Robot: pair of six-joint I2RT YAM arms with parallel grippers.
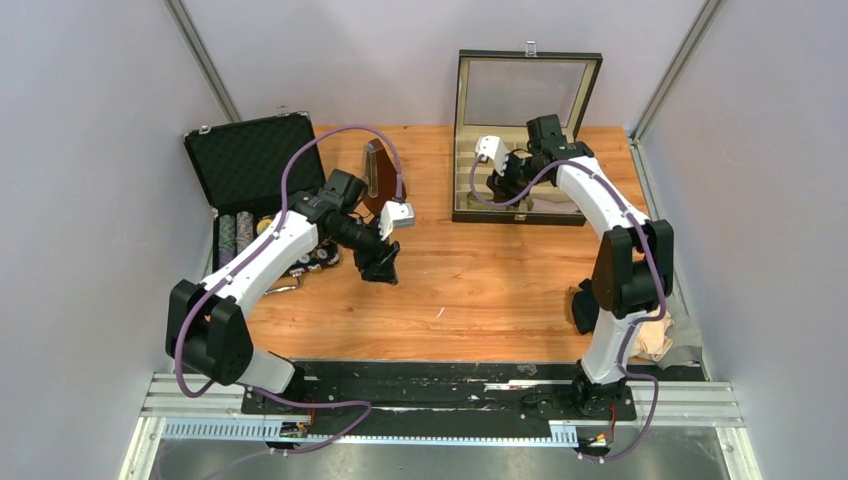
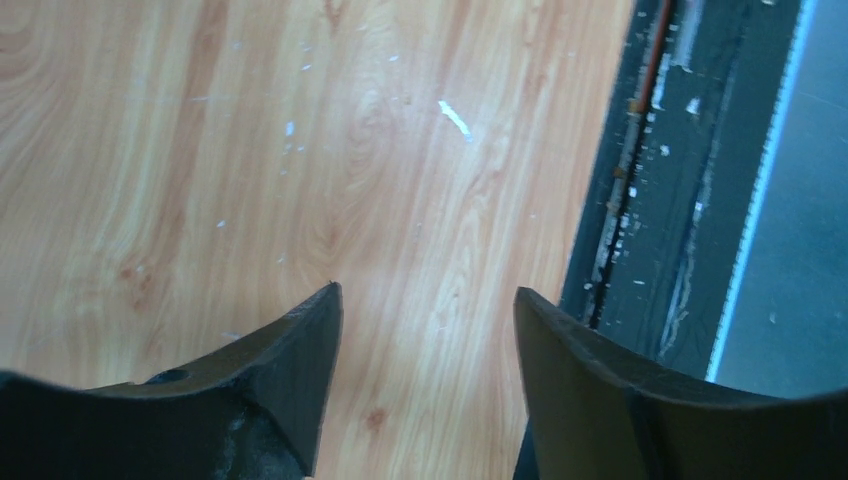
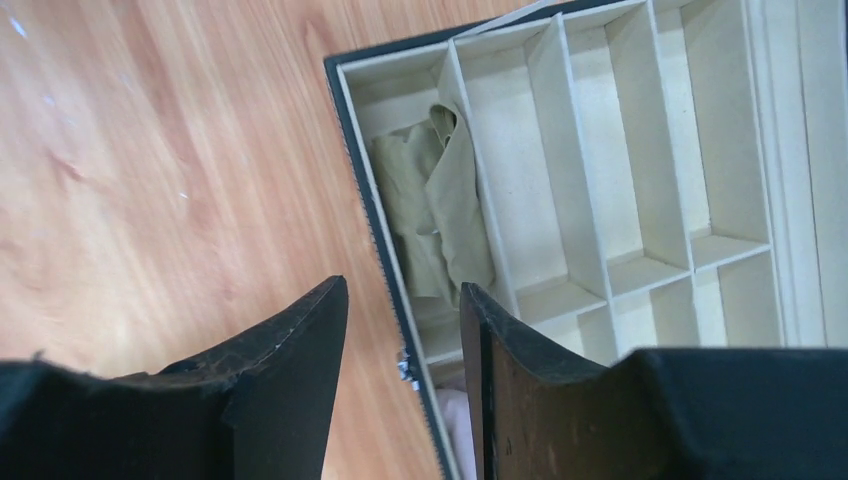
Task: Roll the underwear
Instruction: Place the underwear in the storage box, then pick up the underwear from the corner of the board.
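An olive-khaki underwear (image 3: 435, 205) lies bunched in the end compartment of the divided box (image 3: 600, 150), next to its dark rim. My right gripper (image 3: 400, 290) hovers open just above that rim with nothing between its fingers; in the top view the right gripper (image 1: 497, 188) is over the box's left half. More underwear sits by the right arm's base: a cream-beige piece (image 1: 655, 340) and a black one (image 1: 582, 308). My left gripper (image 2: 425, 295) is open over bare wood near the table's middle, and in the top view the left gripper (image 1: 380, 268) is left of centre.
The divided box (image 1: 470, 214) stands at the back with its glass lid up. An open black case (image 1: 245, 160) with poker chips (image 1: 235, 238) lies at the back left. A dark brown upright object (image 1: 377, 180) stands beside it. Black rails (image 2: 660, 200) border the table's near edge.
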